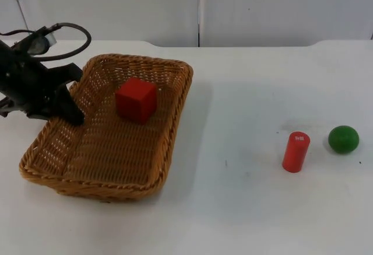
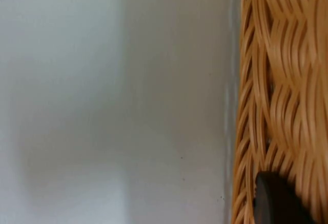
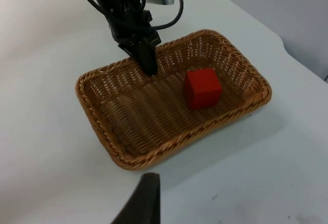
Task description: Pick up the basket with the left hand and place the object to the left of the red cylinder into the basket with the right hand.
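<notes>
- The red cube lies inside the wicker basket, on its woven floor, toward the end nearest the partition wall and a little toward the long rim that faces the table's middle. It rests flat, one corner turned toward the near edge of the table; it has no long axis to speak of.
- The basket is oblong, its long axis running from the table's near-left corner slantwise toward the far edge. It sits flat on the white table.
- The left gripper is clamped on the basket's left long rim, one finger inside the wall and one outside; the left wrist view shows the weave touching a black fingertip.
- The right gripper hangs above the table on the basket's right side, well apart from it; whether it is parted or closed I cannot tell.
- The red cylinder stands upright near the table's right edge, the green ball just beside it on the right.
- Risks, as I judge them: a one-sided rim grip lets the basket tilt, so the cube may slide; the wicker could also slip from the fingers if the arm swings.
</notes>
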You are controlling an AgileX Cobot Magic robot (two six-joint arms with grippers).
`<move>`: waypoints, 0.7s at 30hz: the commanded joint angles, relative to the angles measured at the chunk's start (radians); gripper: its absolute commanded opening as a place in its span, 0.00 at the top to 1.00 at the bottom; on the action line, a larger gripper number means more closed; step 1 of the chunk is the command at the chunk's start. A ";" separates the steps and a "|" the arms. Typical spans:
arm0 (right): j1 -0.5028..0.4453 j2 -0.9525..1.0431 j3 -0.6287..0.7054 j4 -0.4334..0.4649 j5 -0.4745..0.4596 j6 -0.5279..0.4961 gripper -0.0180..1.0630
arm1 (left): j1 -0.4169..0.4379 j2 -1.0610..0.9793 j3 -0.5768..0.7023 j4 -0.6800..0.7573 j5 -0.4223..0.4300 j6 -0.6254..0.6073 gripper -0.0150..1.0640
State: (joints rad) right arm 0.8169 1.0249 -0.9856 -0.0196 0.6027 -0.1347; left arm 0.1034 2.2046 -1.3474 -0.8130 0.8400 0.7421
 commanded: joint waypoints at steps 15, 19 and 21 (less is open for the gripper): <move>-0.004 -0.005 0.005 -0.004 -0.014 -0.012 0.15 | 0.002 -0.009 -0.013 -0.044 0.015 -0.051 0.46; -0.004 -0.005 0.005 -0.004 -0.014 -0.012 0.15 | 0.002 -0.018 -0.013 -0.044 0.023 -0.053 0.24; -0.004 -0.005 0.005 -0.004 -0.014 -0.012 0.15 | 0.002 -0.032 -0.013 -0.044 0.019 -0.053 0.19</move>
State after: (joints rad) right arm 0.8169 1.0249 -0.9856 -0.0196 0.6027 -0.1347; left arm 0.1034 2.1933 -1.3562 -0.8414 0.8516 0.6968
